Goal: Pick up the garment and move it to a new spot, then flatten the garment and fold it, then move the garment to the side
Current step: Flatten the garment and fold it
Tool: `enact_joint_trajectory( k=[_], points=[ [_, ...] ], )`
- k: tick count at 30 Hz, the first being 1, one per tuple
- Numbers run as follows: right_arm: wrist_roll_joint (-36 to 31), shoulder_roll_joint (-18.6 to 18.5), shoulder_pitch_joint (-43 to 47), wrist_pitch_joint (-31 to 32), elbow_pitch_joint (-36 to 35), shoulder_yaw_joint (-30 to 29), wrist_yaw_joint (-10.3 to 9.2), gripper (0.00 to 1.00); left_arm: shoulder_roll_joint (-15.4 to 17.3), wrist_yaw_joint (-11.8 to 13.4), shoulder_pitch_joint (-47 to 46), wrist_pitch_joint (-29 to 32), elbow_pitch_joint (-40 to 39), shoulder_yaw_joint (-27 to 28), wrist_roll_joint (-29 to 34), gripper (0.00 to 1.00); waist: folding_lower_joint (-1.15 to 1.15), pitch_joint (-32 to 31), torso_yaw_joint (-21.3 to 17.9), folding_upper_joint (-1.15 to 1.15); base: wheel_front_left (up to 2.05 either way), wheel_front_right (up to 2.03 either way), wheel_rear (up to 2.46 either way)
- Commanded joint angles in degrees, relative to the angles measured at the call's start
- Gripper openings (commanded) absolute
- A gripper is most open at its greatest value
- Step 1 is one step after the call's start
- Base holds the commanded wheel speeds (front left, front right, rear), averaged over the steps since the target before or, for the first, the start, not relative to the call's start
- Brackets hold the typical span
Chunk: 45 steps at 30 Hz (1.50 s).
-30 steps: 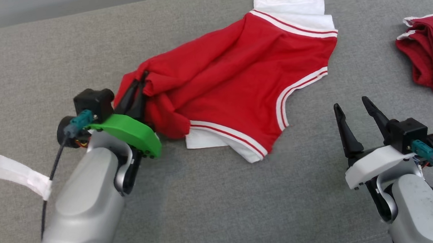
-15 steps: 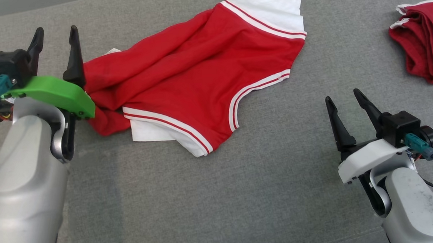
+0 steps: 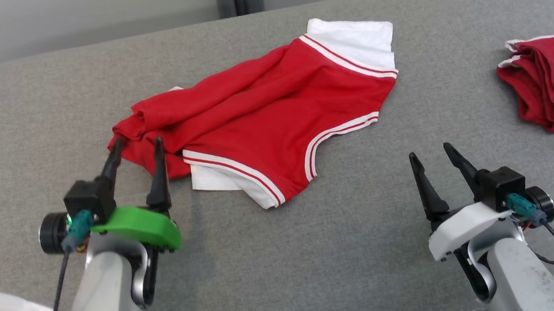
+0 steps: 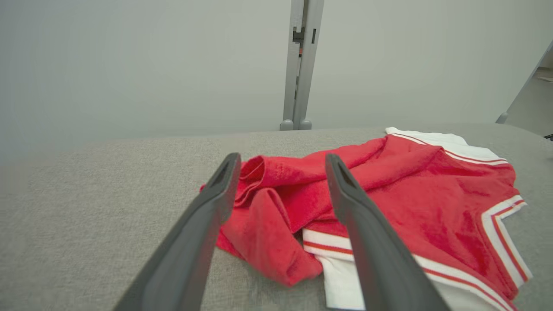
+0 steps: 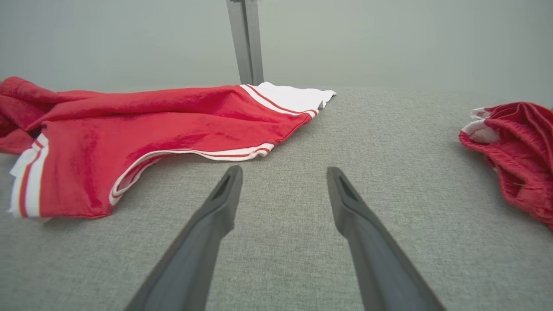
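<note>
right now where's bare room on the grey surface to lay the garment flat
Widest bare patch: the near grey surface between left gripper and right gripper, below the garment. A narrower gap separates garment and folded red pile. Crowded at the garment's bunched left end.

I count two red garments, the spread garment (image 3: 274, 116) mid-frame and the bunched garment (image 3: 548, 84) at the right edge, and two grippers, left gripper (image 3: 138, 141) lower left, right gripper (image 3: 429, 151) lower right.
</note>
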Motion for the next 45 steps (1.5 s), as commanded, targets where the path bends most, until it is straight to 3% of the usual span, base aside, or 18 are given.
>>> enact_joint_trajectory(
  k=[1, 12, 21, 32, 45],
  points=[
    [0.46, -0.16, 1.32, -0.10, 0.41, 0.16, -0.05, 1.00, -0.53, -0.35, 2.94, 0.00, -1.34, 0.95, 1.14, 1.00, 0.00, -3.03, 1.55, 0.00, 0.00, 0.00, 0.00],
    [1.63, -0.04, 4.91, -0.10, 1.45, 2.02, -0.05, 1.00, -4.03, -0.98, 19.30, 0.00, -8.47, 5.73, 4.22, 1.00, 0.00, -6.23, 2.59, 0.00, 0.00, 0.00, 0.00],
    [1.09, -0.12, 3.50, -0.10, 1.45, 6.40, -0.05, 1.00, -4.25, -1.32, 20.37, 0.00, -9.54, 3.56, 2.74, 1.00, 0.00, -4.90, 4.64, 0.00, 0.00, 0.00, 0.00],
    [4.02, -0.13, -9.16, -0.10, 4.55, 24.86, -0.05, 1.00, -4.25, -1.32, 18.42, 0.00, -9.24, 1.18, 0.87, 1.00, 0.00, -2.34, 9.41, 0.00, 0.00, 0.00, 0.00],
    [13.47, 0.10, -27.31, 1.12, 24.07, 42.51, -0.05, 1.00, -4.26, -1.40, 15.98, 0.00, -8.05, -1.64, -0.95, 1.00, 0.00, 1.62, 15.92, 0.00, 0.00, 0.00, 0.00]
  ],
)
